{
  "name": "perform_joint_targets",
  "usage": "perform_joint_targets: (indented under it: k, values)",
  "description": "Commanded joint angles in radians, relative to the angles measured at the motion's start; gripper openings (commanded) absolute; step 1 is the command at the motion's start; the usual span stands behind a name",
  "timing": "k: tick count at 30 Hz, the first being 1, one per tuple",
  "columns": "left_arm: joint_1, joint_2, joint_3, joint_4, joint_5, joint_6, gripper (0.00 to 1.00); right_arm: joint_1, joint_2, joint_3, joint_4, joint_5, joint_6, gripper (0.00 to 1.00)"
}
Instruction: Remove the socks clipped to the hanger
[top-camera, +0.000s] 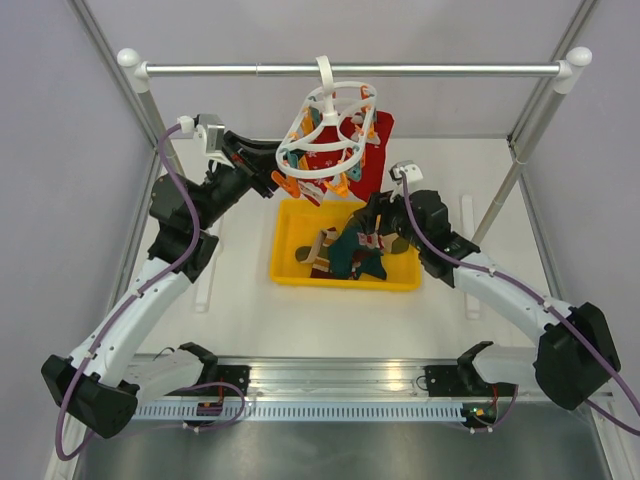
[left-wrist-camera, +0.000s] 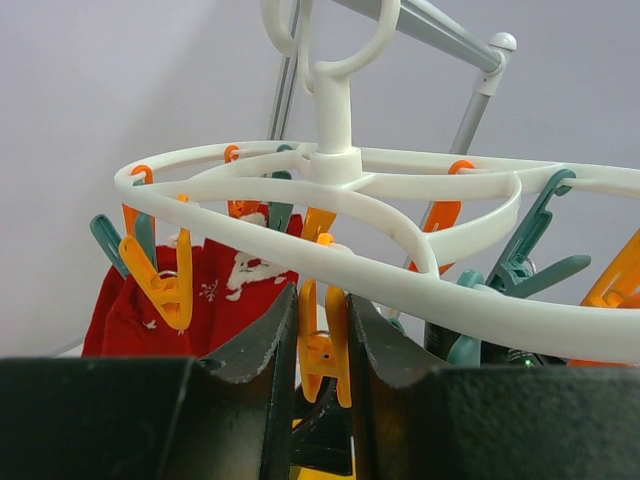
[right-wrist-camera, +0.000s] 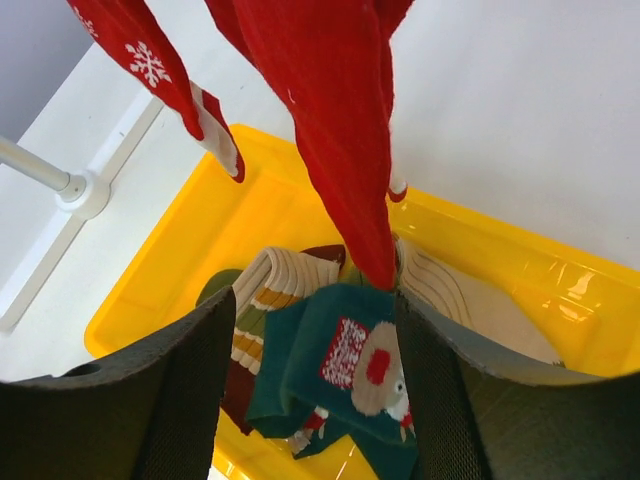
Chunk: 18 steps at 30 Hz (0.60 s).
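**Fig. Overhead and both wrist views; every position is given from the hanger (top-camera: 328, 135).** It hangs by its hook from the rail (top-camera: 430, 70).

My left claw (left-wrist-camera: 322, 295) sits just under the hanger's rim, on the side nearest its own arm. My right claw (right-wrist-camera: 312, 310) is below the hanger on the opposite side, directly beneath the red socks (right-wrist-camera: 330, 130) that remain clipped up. The toe of the longer one dangles between its fingers. Further below the hanger a yellow bin (top-camera: 290, 240) stands on the bench (top-camera: 240, 290). In it lie a dark teal sock (right-wrist-camera: 350, 370) with a festive print and a striped sock (right-wrist-camera: 270, 290).

From the left wrist, the claw's own body blocks the lower frame, so I cannot see what hangs under the pegs there. From the right wrist, the red socks are cut off at the top edge and their pegs are out of frame. Overhead, the right claw's fingers are lost against the dark socks.

The left claw is closed almost fully, both fingers pressed against an orange peg (left-wrist-camera: 325, 360) hanging from the hanger. The right claw is spread wide and grips nothing. I cannot tell whether the sock toe brushes its right finger.
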Motion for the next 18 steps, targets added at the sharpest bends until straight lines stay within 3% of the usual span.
perform_joint_targets:
  k: [1, 8, 18]
  values:
    - [0.003, -0.016, -0.008, -0.002, -0.019, -0.018, 0.02, 0.0, -0.039, -0.018, 0.067, 0.056, 0.005, 0.69]
    - [0.003, -0.027, -0.004, -0.022, -0.04, -0.014, 0.02, -0.006, -0.071, -0.038, 0.104, 0.124, -0.012, 0.7]
    - [0.003, -0.033, -0.003, -0.044, -0.046, 0.0, 0.02, -0.046, 0.043, 0.004, 0.269, -0.072, -0.046, 0.71]
